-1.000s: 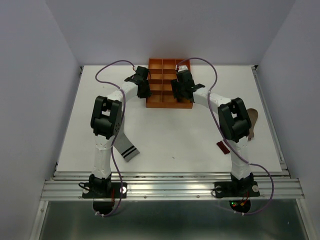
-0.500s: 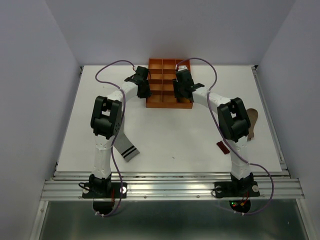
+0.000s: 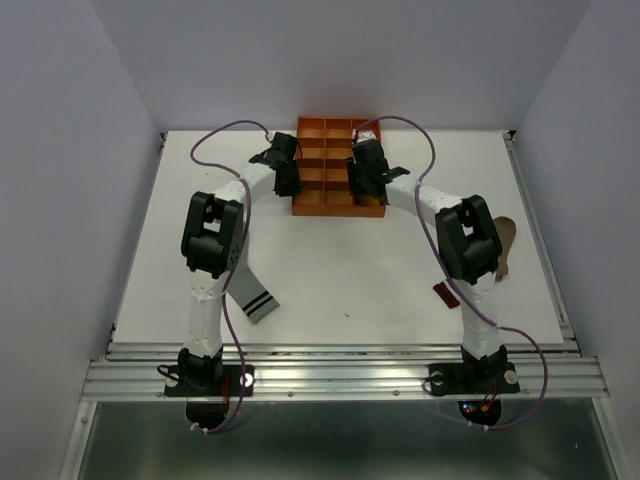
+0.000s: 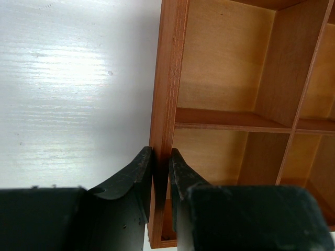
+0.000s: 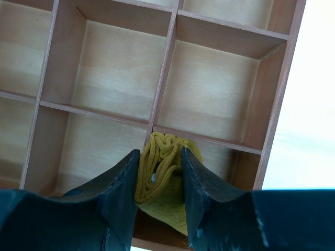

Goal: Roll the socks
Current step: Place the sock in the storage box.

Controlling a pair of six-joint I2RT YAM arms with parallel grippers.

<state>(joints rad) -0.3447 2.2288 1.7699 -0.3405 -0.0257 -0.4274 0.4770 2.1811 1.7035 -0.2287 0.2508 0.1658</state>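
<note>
mustard sock (image 5: pixel 163 180), wavy folds, in right claw (image 5: pixel 160 154), left claw (image 4: pixel 160 152) clamping tray (image 4: pixel 168 73)

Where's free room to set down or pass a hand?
Free: table middle between tray and near edge, plus both far corners beside the tray. Crowded: the tray, left gripper clamping its wall, right gripper holding the mustard sock. Grey sock near-left, brown sock near-right.

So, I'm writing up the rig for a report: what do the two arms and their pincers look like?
Both arms are alike: the left arm and right arm have white tube-like links, chunky black joint housings and black bases. A thin purple cable loops along each. The left pincer and right pincer have two matte black, curved, tapering fingers.
</note>
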